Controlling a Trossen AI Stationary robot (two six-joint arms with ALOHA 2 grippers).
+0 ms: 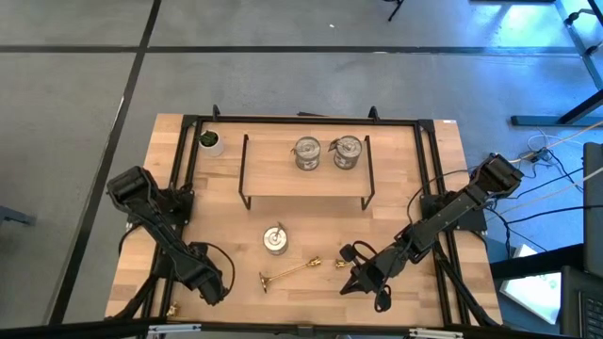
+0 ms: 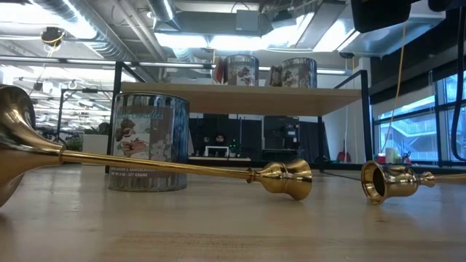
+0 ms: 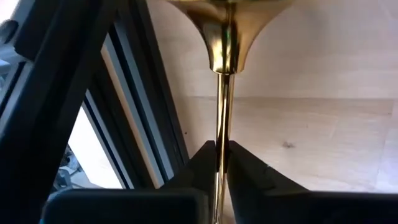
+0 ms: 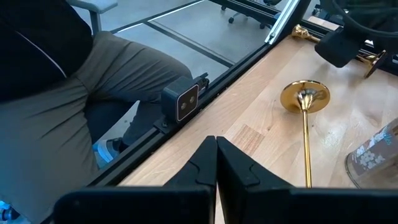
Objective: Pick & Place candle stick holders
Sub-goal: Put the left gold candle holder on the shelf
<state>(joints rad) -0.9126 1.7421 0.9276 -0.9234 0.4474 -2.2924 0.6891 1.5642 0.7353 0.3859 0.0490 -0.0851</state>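
From above, my left end effector (image 1: 209, 285) sits at the near left of the surface (image 1: 396, 169), my right end effector (image 1: 353, 282) at the near right. One candle stick holder (image 1: 292, 272) lies between them; one silvery cup (image 1: 275, 239) stands just behind it, and two cups (image 1: 307, 152) stand on the wooden shelf.

At surface height, that holder (image 2: 156, 163) lies flat, a second brass piece (image 2: 389, 180) beside it.

My left wrist shows my fingers (image 3: 202, 163) clamped on another holder's stem (image 3: 222, 118).

My right wrist shows my fingers (image 4: 202, 163) pressed together, empty, beside the lying holder (image 4: 305, 99); a person (image 4: 56, 106) sits beyond the edge.
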